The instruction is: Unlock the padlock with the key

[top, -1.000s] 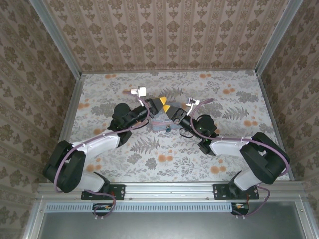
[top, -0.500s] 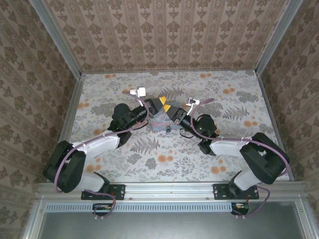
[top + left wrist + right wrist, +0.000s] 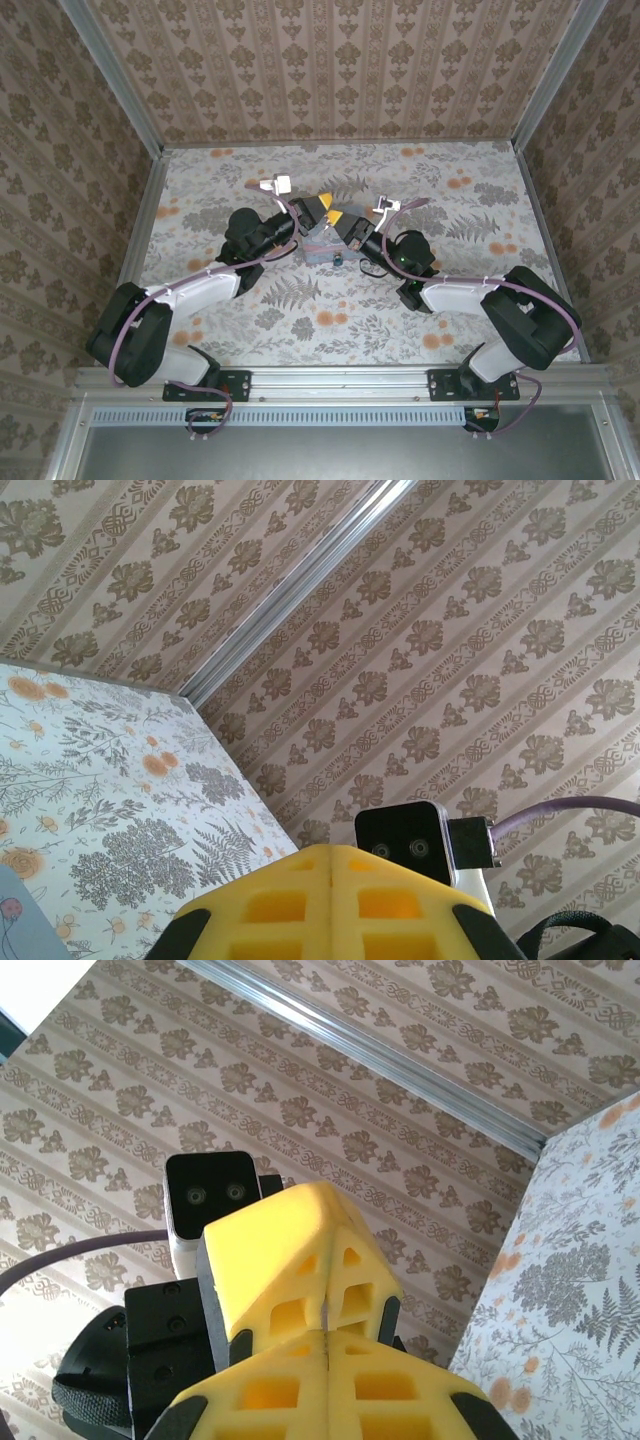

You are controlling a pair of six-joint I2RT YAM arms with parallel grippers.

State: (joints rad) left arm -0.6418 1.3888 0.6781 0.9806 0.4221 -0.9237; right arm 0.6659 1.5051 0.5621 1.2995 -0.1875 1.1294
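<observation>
Two arms meet in the middle of the table [image 3: 480, 200] in the top view. The left gripper [image 3: 321, 206] and the right gripper [image 3: 336, 217] hold their yellow tips very close to each other, over the tin [image 3: 318, 246]. The padlock [image 3: 340, 261] is a tiny dark thing at the near edge of the tin. It is at about 6 o'clock from the two tips and a little apart from them, so the fingers are not on it. The tin is pale blue and partly hidden by the grippers. I cannot tell what is in it.

From the left wrist, the left gripper [image 3: 330, 855] sits at 6 o'clock. Its two yellow fingers are pressed tight together along one thin line. A pale blue corner of the tin [image 3: 12, 920] peeks in at 8 o'clock. The right camera [image 3: 405, 845], small and black, is just past the tips at 5 o'clock.

From the right wrist, the right gripper [image 3: 328, 1338] is at 6 o'clock, with its fingers squeezed together the same way. At 12 o'clock from it, very close, is the left gripper [image 3: 300, 1250], also closed. The left camera [image 3: 210, 1195] is at 10 o'clock from that.
</observation>
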